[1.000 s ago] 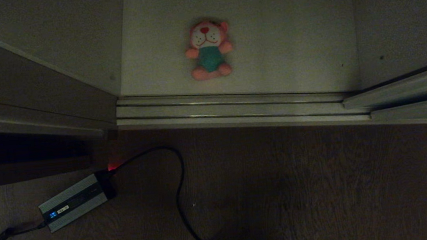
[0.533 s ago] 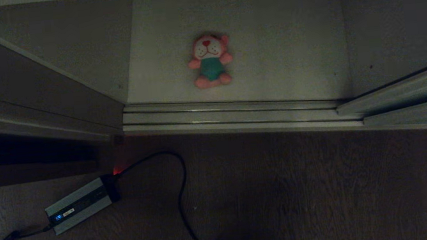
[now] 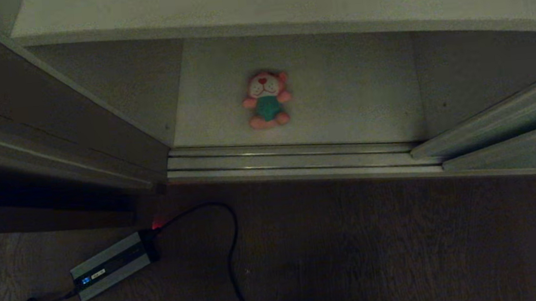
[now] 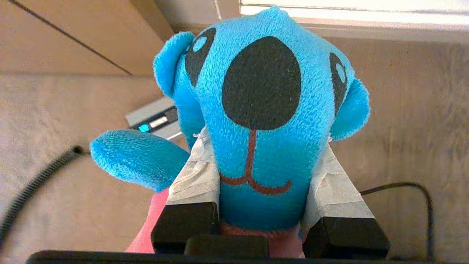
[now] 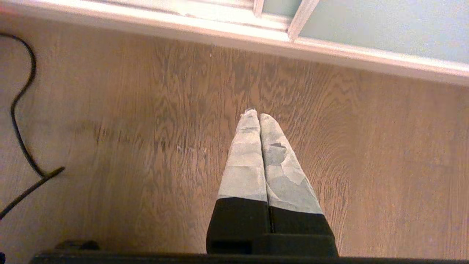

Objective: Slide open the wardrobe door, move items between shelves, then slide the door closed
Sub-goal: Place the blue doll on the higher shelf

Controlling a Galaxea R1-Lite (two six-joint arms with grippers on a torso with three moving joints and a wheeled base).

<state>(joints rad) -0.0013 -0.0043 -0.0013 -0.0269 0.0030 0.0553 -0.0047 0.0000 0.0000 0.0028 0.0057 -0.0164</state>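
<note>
— Dark brown wood-grain floor (image 3: 381, 257) fills the near half of the head view. What lies on it, starting at the left?

— A grey power brick (image 3: 112, 266) with a small blue light, and a black cable (image 3: 232, 267) looping away from it across the boards. A spot of red light shows at the brick's far end.

— And beyond the floor?

— The ribbed metal floor track (image 3: 293, 160) runs across, and past it the lower shelf (image 3: 357, 107), an off-white board. The pink plush toy (image 3: 266, 99) lies on its back there, about midway along the opening, near the track but not touching it. The upper shelf (image 3: 283, 1) shows as a pale board along the top of the view. At the far right, the sliding wardrobe door (image 3: 519, 158) is pushed aside, leaving the opening clear.

— Where is the blue one?

— The blue plush toy (image 4: 263, 110) appears only in the left wrist view. The left gripper (image 4: 269, 183) has its taped fingers (image 4: 335, 190) pressed against both sides of the toy's lower head, beside the mouth, holding it above the floor, face toward the camera. The brick and cable show behind it.

— The right arm?

— The right gripper (image 5: 258, 117) hangs over bare floorboards near the track, its taped fingers (image 5: 243, 165) pressed together with nothing between them.
</note>
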